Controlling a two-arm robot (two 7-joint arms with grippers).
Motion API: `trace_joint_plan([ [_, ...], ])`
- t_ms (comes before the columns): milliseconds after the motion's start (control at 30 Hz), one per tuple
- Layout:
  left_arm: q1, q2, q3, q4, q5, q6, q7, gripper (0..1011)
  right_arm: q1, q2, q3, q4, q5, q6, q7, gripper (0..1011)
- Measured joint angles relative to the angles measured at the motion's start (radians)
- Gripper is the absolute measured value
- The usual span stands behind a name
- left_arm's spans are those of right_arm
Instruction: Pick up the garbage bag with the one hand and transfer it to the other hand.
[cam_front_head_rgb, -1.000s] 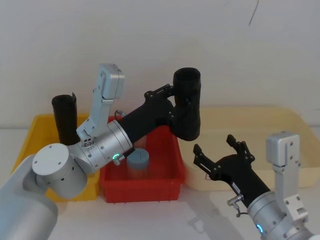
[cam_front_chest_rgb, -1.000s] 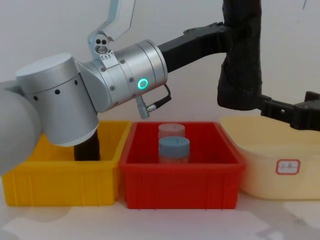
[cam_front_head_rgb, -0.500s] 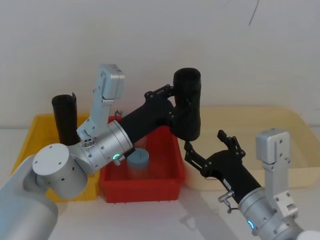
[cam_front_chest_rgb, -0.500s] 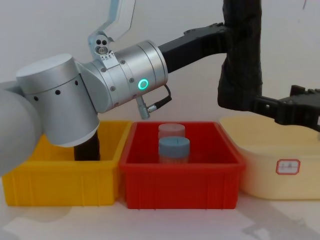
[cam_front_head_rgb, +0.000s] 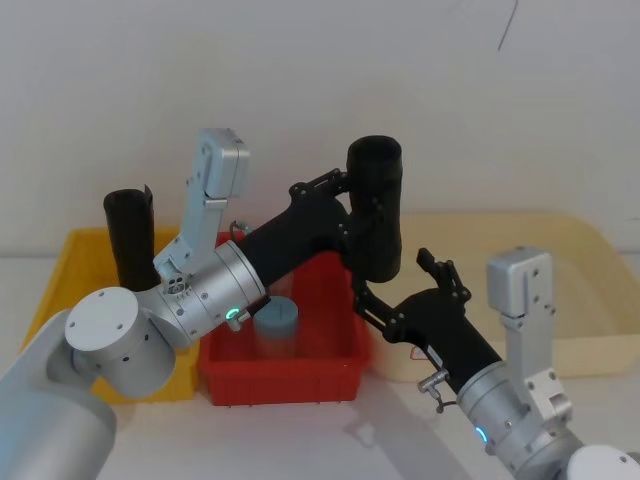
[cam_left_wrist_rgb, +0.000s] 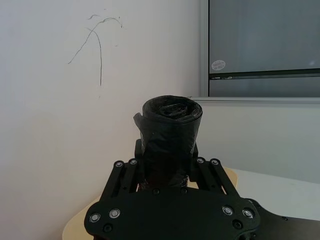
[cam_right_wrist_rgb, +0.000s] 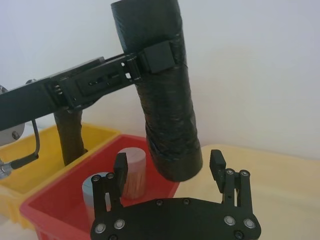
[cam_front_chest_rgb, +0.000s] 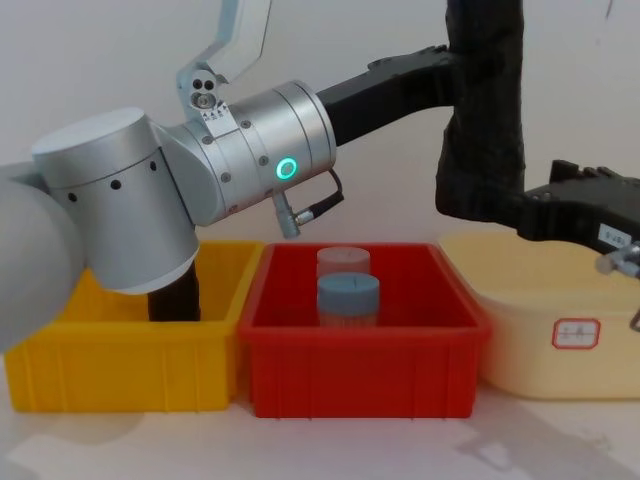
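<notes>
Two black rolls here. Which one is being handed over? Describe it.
Start at the red bin in the middle: above its right side, the left gripper holds the garbage bag in the air, upright. The open right gripper sits at its lower end. Unlike the other black roll, standing in the yellow bin, it touches no bin.

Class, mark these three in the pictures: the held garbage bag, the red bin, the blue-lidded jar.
garbage bag (cam_front_head_rgb: 378, 170): head view, upper part of the roll.
red bin (cam_front_chest_rgb: 360, 375): chest view, front wall.
blue-lidded jar (cam_front_chest_rgb: 348, 293): chest view, side of its lid.
</notes>
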Motion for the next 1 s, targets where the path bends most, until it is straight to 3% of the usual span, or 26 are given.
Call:
trace_joint_plan([
  [533, 0.000, 0.000, 0.000, 0.000, 0.000, 0.000, 0.000, 447, 0.069, -0.037, -0.016, 0.077, -0.028, -0.023, 0.020, 1002],
  [1000, 0.000, 0.000, 0.000, 0.000, 0.000, 0.000, 0.000, 447, 0.127, -0.075, -0.018, 0.141, -0.072, -0.008, -0.007, 1001],
])
